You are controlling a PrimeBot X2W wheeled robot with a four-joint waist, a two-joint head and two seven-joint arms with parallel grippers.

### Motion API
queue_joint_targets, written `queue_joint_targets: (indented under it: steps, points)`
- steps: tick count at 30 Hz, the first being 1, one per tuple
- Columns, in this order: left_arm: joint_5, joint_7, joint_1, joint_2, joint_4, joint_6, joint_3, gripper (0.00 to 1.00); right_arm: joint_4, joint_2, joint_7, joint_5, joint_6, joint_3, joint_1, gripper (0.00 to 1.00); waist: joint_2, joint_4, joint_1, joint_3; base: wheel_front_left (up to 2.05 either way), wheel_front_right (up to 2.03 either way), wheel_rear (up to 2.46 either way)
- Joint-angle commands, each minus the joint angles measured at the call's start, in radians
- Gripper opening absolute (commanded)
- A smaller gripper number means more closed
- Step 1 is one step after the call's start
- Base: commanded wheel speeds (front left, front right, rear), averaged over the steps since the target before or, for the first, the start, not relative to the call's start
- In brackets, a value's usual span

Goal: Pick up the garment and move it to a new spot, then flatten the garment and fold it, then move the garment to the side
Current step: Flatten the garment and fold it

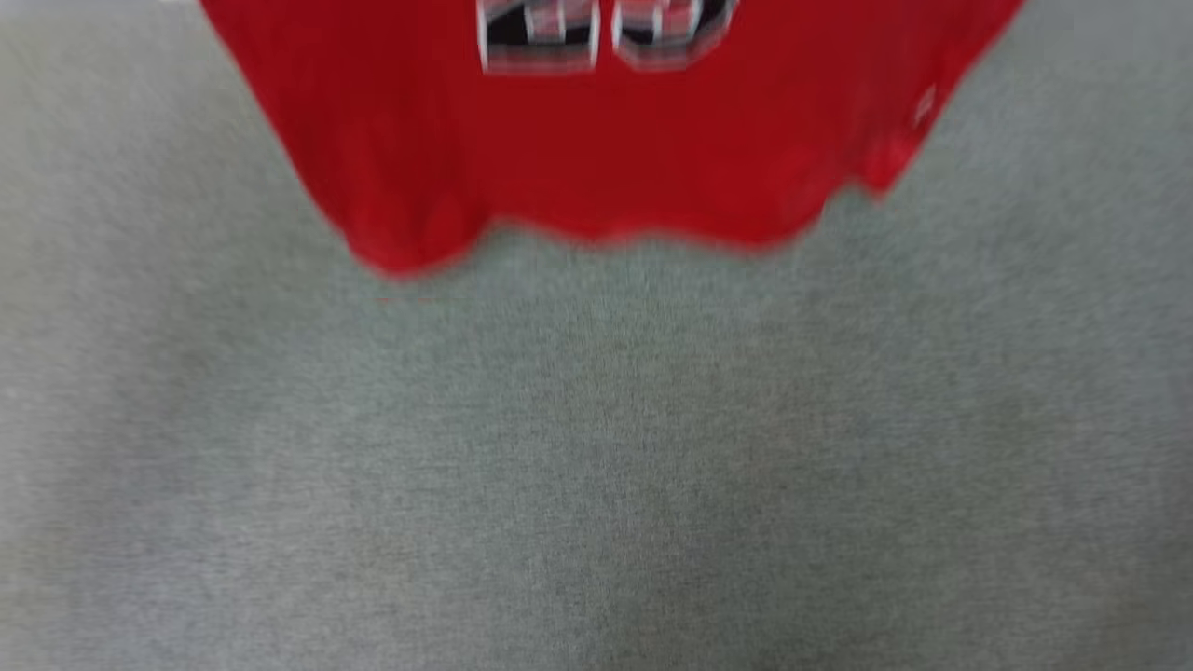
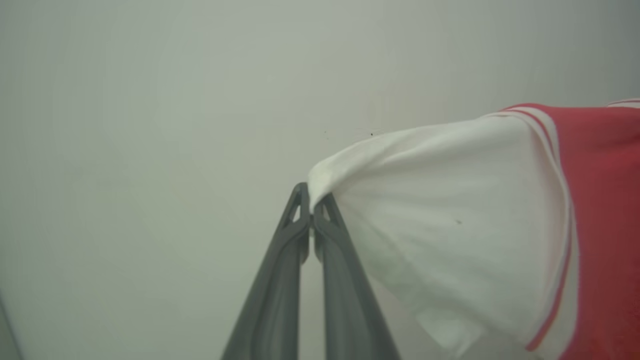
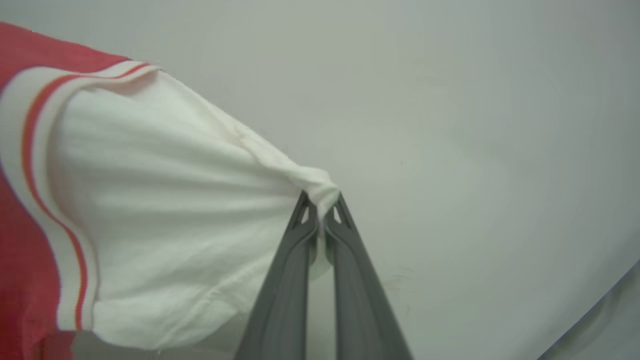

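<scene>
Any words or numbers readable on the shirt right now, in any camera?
Black, white-outlined characters on the red garment: cut off by the head view's top edge and blurred, unreadable.
Small pale patch near its side: too blurred to read.
White sleeves in the wrist views: no text.

Blurred grey speckled surface [image 1: 596, 485] below; a plain, pale grey-green backdrop [image 2: 150, 100], evenly lit
</scene>
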Motion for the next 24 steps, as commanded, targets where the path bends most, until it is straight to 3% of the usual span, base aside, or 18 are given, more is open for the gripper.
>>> queue_joint_targets:
  steps: [1,7,15,20,24]
  points:
    - [0.008,-0.007,-0.051,-0.008,0.034,-0.009,-0.014,0.0,0.032,0.007,-0.019,-0.012,-0.001,0.003,-0.034,0.0,0.0,0.002,-0.0001,0.08,0.0,0.0,0.0]
    - [0.061,-0.049,-0.312,-0.059,0.227,-0.069,-0.107,0.0,0.188,0.026,-0.098,-0.072,-0.002,0.021,-0.223,0.0,0.0,0.013,-0.0001,0.173,0.0,0.0,0.0]
    - [0.106,-0.155,-0.547,-0.141,0.439,-0.104,-0.158,0.0,0.371,0.083,-0.214,-0.184,-0.002,-0.027,-0.433,0.0,0.0,0.035,-0.0001,0.253,0.0,0.0,0.0]
    - [0.106,-0.207,-0.597,-0.189,0.558,-0.136,-0.185,0.0,0.47,0.113,-0.288,-0.236,-0.002,-0.012,-0.46,0.0,0.0,0.045,-0.0001,0.272,0.0,0.0,0.0]
    - [0.095,-0.248,-0.545,-0.239,0.628,-0.15,-0.214,0.0,0.527,0.101,-0.322,-0.242,-0.002,0.027,-0.404,0.0,0.0,0.061,-0.0001,0.269,0.0,0.0,0.0]
